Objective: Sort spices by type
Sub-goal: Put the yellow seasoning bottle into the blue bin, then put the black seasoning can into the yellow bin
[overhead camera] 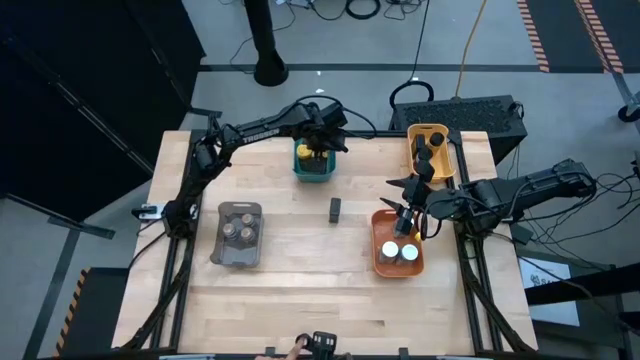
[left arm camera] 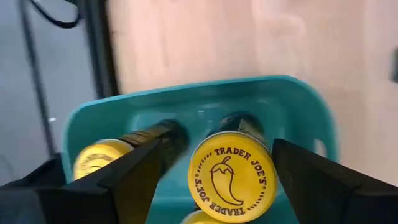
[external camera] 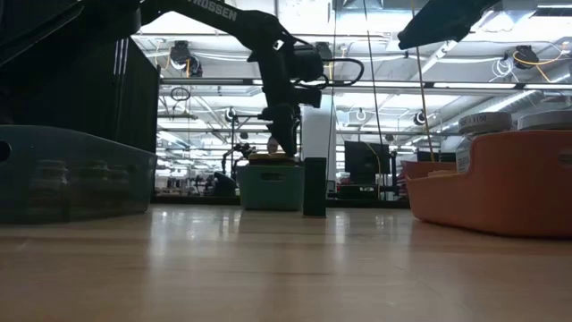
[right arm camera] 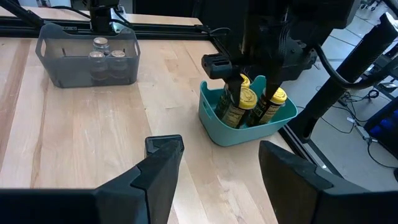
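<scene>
Three yellow-lidded jars (right arm camera: 249, 102) leaning in teal tray (right arm camera: 230, 134), left fingers (left arm camera: 134, 180) spread

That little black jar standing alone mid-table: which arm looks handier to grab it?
Probably the right. The right gripper is open near the orange tray, facing the black jar; the left gripper is over the teal tray.

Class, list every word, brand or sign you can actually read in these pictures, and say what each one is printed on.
"TRADER JOE'S", ringed around a chilli pepper sign: on the yellow jar lid between the fingers of the left claw, over the teal tray.
"TROSSEN", partly cut off: on the left arm in the low view.
Labels on the jars in the orange tray: too blurred to read.
</scene>
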You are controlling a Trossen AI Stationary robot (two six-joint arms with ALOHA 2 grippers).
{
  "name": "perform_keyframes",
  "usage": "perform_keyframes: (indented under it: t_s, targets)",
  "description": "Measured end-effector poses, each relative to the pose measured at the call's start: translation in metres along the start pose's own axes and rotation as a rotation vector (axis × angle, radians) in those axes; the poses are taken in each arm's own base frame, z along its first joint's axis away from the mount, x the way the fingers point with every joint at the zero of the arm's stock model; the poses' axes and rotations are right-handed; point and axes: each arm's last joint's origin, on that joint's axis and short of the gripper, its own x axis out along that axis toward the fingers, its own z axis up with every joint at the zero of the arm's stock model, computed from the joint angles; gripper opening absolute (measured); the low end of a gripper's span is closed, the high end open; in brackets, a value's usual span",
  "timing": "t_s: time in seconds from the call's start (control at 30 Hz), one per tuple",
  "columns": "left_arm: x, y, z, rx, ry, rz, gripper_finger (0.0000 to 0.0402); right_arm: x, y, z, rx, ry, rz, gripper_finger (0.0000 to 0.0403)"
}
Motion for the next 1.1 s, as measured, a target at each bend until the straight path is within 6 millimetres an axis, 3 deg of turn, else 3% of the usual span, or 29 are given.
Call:
perform_keyframes:
  t_s: [0.3,0.57,0.73,0.87,1.1]
  targets:
    - [-0.017,0.001,-0.001,0.003,0.018,0.081,0.0309,0.000,0.000,0.000,0.000,-0.001,0.000,0.0203]
    - [-0.053,-0.014,0.005,-0.025,-0.080,0.040,0.0309,0.000,0.000,0.000,-0.002,0.001,-0.001,0.0203]
    - [-0.095,-0.042,0.013,-0.016,-0.186,-0.010,0.0309,0.000,0.000,0.000,-0.005,0.001,0.000,0.0203]
    - [-0.132,-0.074,0.020,0.011,-0.265,-0.014,0.0309,0.000,0.000,0.000,-0.002,-0.002,0.000,0.0203]
    - [-0.180,-0.136,0.021,0.072,-0.319,-0.083,0.0309,0.001,0.001,0.001,0.000,-0.005,0.009,0.0203]
